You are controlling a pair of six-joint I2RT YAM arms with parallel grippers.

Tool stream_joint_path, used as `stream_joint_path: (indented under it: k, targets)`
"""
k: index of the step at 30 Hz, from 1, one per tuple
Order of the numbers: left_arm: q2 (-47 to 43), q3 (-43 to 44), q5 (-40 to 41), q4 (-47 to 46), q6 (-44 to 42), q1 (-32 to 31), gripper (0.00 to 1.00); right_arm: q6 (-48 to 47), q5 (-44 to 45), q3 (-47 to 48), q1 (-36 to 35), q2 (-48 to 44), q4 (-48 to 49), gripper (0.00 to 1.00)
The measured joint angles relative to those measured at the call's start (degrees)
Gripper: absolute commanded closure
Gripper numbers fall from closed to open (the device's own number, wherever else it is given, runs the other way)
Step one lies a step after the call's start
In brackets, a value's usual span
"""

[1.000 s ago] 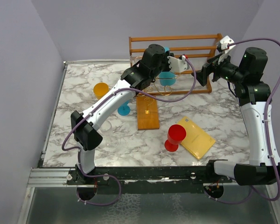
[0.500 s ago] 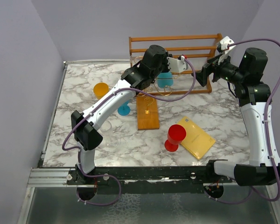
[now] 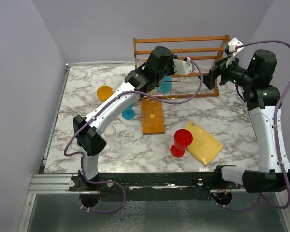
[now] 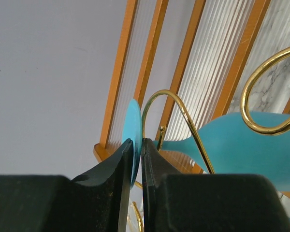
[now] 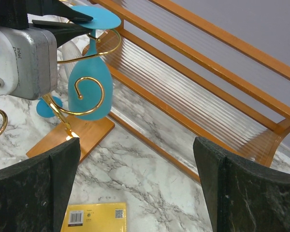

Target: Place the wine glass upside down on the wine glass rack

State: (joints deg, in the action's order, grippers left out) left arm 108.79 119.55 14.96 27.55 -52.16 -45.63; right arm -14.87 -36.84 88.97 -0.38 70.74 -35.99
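The wine glass (image 5: pixel 89 87) is opaque teal and hangs bowl-down in the gold scroll arms of the wine glass rack (image 3: pixel 153 121), toward the table's (image 3: pixel 87 87) far edge, before the slatted shelf (image 3: pixel 183 48). From above, the left arm hides most of it. The left gripper (image 4: pixel 135 145) reaches across, its fingers flanking the glass's foot; whether they pinch it cannot be told. The right gripper (image 5: pixel 135 193) hovers raised, gaping and empty.

Your arms (image 3: pixel 111 108): white links, black joints | purple cables (image 3: pixel 270 41) trailing behind each wrist | silver Intel-marked camera block (image 5: pixel 19 53), two screws, behind left gripper (image 4: pixel 137 142) | fingers (image 4: pixel 101 183) black
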Motion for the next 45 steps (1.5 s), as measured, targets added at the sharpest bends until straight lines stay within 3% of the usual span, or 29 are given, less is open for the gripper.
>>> stream_joint_path:
  k: [45]
  targets:
    - [-5.1, -1.0, -3.1, 4.9, -0.7, -0.3, 0.71, -0.9, 1.2, -1.2, 0.0, 0.0, 0.8, 0.00]
